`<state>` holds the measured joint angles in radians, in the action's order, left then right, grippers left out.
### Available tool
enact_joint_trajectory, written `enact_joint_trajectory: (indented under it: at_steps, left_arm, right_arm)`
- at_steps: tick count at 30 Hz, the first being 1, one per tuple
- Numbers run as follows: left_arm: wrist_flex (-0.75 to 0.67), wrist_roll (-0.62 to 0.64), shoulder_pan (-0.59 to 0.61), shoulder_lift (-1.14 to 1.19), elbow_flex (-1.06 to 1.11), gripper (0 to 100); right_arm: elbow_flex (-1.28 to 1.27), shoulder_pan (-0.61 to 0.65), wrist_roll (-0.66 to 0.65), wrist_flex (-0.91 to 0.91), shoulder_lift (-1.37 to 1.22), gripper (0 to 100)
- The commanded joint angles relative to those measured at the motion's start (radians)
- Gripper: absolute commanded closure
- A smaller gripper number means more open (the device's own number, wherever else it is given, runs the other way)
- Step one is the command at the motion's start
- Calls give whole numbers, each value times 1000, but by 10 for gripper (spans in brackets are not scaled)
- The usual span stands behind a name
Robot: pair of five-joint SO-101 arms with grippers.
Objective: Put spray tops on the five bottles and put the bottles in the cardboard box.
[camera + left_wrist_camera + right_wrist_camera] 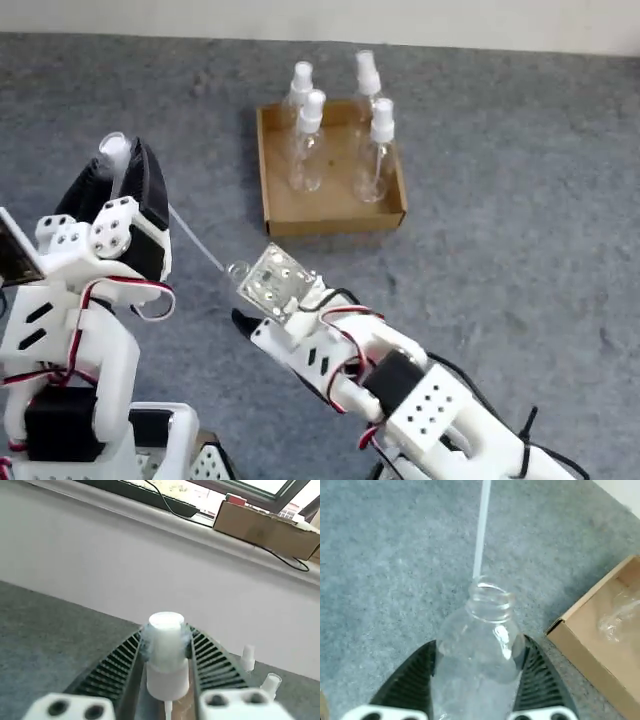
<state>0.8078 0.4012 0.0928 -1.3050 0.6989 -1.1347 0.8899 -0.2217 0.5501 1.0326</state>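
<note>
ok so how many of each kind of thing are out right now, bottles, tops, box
bottles with spray tops: 4
bottle without a top: 1
loose spray top: 1
cardboard box: 1
total: 7

A counter covered in grey, speckled, felt-like fabric spans the scene. Along its far edge rises a plain white wall. A pale sill runs along the top of the wall. Above the sill, a window with a dark frame lets in bright daylight. A black cable trails down across the frame. A long brown carton lies on the sill, with a small red object just behind it.
</note>
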Motion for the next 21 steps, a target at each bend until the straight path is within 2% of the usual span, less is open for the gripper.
enact_joint_trajectory:
  at_steps: [1, 8, 21]
  left_arm:
    - [-26, 21, -19, -12, -10, 997]
    - [-29, 20, -67, -4, -7, 996]
    - [-25, 20, -67, -4, -74, 996]
  right_arm:
    - [5, 7, 9, -24, 22, 995]
    - [5, 7, 11, -24, 8, 995]
    - [4, 7, 11, -24, 8, 995]
